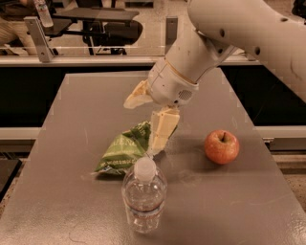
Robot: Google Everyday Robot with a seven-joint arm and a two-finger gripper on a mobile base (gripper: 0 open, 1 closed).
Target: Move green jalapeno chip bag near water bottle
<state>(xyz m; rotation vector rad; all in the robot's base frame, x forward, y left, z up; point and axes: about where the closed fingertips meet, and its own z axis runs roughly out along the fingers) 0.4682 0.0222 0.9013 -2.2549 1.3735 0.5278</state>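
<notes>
Lying flat on the grey worktop (62, 124), the green jalapeno chip bag (123, 152) is resting on its side a little left of centre, with its lighter printed panel facing up and its crinkled top corner rising toward the right. The water bottle (143, 198) is standing upright just in front of the bag, and its white cap is overlapping the bag's lower right edge from this angle, so the two are sitting very close together; whether they are actually touching cannot be told. The end effector (139, 128) is hanging directly above the bag's right end with its two cream-coloured fingers spread wide apart: one is pointing down and to the left, clear of everything, while the other is reaching straight down, its tip sitting at the bag's upper right edge. Nothing is being gripped between the fingers. The white arm (229, 33) is sloping down into view from the upper right. A red-yellow apple (222, 146) is sitting to the right of the bag and bottle, well apart from both. Beyond the worktop's far edge, a dark office chair (119, 31) and a small bottle (43, 12) with a pale label are showing in the background
</notes>
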